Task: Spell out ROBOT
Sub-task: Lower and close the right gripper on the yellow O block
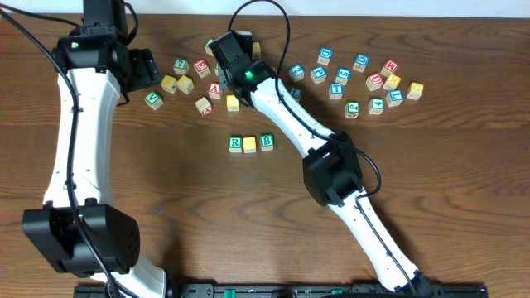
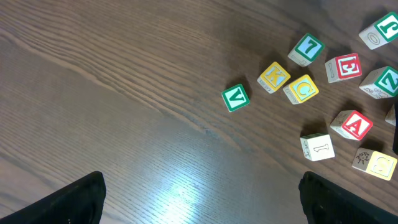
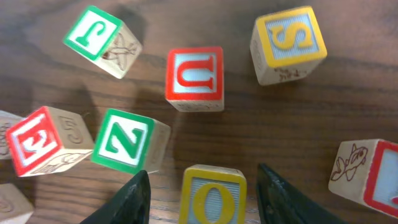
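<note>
I've got the right tool [image 3: 204, 175] straddling the yellow O cube [image 3: 212, 199], jaws half open, gripping nothing. Green Z cube [image 3: 127, 140] crowds one jaw, red U cube [image 3: 194, 78] ahead. Left tool [image 2: 200, 186] gaping, empty. R cube [image 1: 235, 144], B cube [image 1: 267, 141] on table [image 1: 166, 182].

A dark brown wood-grain table [image 1: 166, 207] fills each view. Pale glare [image 2: 171, 186] lies on it; a white strip [image 1: 373, 7] borders its far edge.

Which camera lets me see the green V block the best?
The left wrist view. There the green V block sits in the open on the wood, with nothing covering it, and its letter is easy to read. The overhead view shows the same block, but tiny. The right wrist view does not show it at all.
</note>
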`<state>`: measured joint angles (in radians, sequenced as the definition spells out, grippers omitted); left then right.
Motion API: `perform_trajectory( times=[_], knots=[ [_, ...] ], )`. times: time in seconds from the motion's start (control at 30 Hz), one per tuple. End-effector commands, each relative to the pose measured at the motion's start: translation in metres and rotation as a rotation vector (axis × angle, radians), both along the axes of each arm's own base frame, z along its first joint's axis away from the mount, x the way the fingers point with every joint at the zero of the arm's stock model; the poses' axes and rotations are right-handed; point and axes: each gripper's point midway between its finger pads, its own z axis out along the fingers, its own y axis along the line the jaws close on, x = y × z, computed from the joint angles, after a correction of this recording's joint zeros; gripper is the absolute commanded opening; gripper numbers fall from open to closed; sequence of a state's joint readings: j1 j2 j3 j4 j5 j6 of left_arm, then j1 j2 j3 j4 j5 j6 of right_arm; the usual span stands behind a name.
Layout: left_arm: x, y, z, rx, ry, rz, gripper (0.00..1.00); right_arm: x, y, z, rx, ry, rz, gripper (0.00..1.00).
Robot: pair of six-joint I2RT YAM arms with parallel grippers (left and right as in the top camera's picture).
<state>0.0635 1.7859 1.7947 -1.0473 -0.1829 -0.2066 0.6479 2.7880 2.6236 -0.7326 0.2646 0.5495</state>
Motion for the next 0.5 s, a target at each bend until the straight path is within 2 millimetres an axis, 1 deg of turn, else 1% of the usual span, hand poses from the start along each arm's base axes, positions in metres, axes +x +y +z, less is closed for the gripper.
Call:
perform_trajectory(
  times=[0.0,0.3,0.47],
  knots=[
    [-0.0010,0.0024,-0.0077,0.011,0.025,0.004,0.98,0.0002,-0.0117,-0.0191,-0.011,0.028,-0.053,0.47],
    [-0.0010,0.0024,-0.0077,0.011,0.025,0.004,0.98,0.0019,-0.0164,-0.0206,-0.019,0.034,-0.047,0.34],
    [-0.0010,0.0024,-0.0077,0.011,0.025,0.004,0.98,0.0036,-0.0173,-0.0147,-0.043,0.021,-0.013,0.25]
  ],
)
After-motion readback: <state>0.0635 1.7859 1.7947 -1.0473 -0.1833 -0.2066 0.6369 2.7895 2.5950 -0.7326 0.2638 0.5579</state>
